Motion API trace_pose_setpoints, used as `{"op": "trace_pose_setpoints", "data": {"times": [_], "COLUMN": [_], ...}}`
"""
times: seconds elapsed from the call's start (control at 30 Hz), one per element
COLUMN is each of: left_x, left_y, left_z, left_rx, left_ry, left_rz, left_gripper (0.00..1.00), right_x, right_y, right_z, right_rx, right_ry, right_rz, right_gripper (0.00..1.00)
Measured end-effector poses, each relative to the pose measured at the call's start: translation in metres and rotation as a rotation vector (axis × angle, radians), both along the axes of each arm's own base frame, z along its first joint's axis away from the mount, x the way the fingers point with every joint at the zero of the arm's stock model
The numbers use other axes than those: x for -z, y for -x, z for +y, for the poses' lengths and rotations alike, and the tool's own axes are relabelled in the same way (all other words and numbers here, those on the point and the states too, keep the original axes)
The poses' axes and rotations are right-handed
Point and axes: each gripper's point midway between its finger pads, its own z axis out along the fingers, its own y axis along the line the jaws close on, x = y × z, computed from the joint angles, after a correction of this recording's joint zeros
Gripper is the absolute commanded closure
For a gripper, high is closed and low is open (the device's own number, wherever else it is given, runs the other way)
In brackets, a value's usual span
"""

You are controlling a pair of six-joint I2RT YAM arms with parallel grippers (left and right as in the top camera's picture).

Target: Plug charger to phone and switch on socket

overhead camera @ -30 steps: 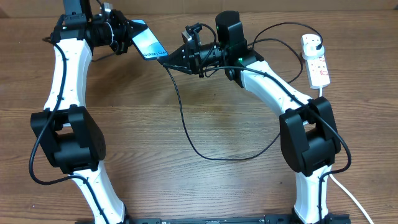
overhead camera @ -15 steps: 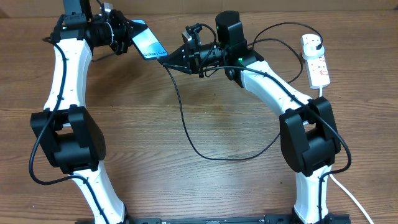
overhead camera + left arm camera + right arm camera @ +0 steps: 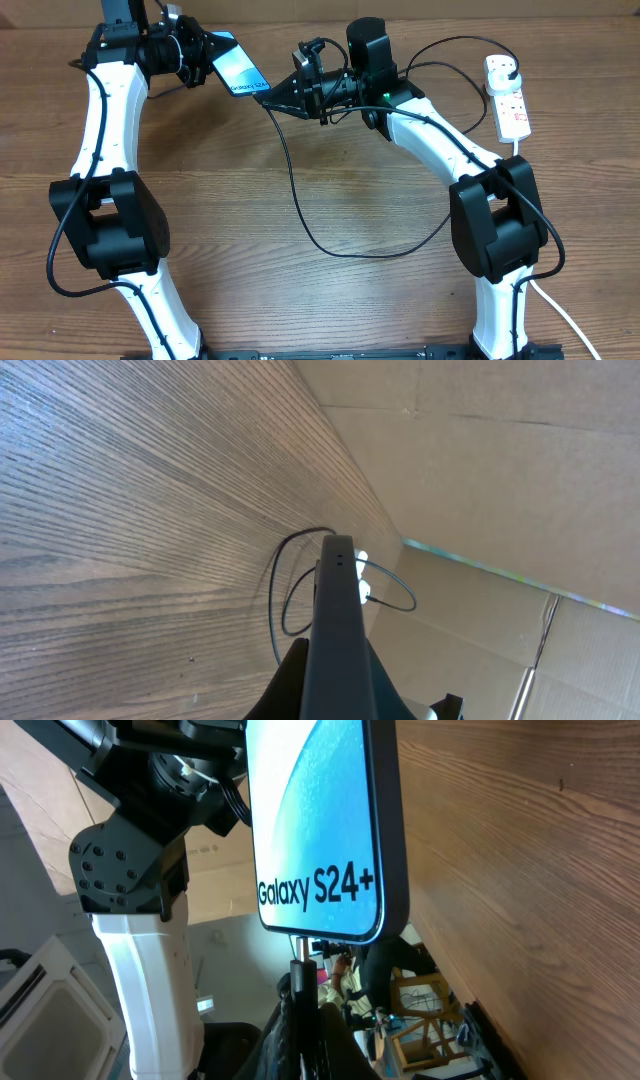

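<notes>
Brown wood-grain table, evenly lit. Tan cardboard panels stand along its far edge. Blurred wooden furniture beyond, kind unclear.

Watching from above, I see no change over the last second: the slim smartphone with a light blue-white screen hangs at the same tilt in the left gripper. The right gripper pinches the thin black charger cable with its tip at the same spot on the phone's lower edge. The cable's loop on the wooden table follows the same line.
</notes>
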Motion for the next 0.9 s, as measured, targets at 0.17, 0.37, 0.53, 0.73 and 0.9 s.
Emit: {"op": "trace_pose_setpoints", "data": {"times": [0.17, 0.37, 0.53, 0.73, 0.9], "left_x": [-0.0003, -0.0022, -0.0036, -0.0046, -0.0060], "left_y": [0.0003, 0.0007, 0.0010, 0.0015, 0.0023], "left_z": [-0.0004, -0.0020, -0.0030, -0.0037, -0.0045], "left_rx": [0.002, 0.012, 0.019, 0.029, 0.041], "left_ry": [0.003, 0.013, 0.018, 0.021, 0.026], "left_rz": [0.000, -0.006, -0.012, -0.020, -0.029], "left_gripper": [0.96, 0.96, 0.96, 0.96, 0.96], "right_x": [-0.0002, 0.0026, 0.0026, 0.0003, -0.0033], "right_y": [0.0005, 0.0022, 0.0030, 0.0032, 0.0032], "right_z": [0.0000, -0.0006, -0.0005, -0.0004, 0.0001], "right_rx": [-0.004, -0.009, -0.013, -0.019, -0.023], "right_ry": [-0.002, 0.006, 0.005, -0.004, -0.015], "right_rz": [-0.008, 0.005, 0.002, -0.011, -0.020], "right_gripper": [0.96, 0.96, 0.96, 0.96, 0.96]}}
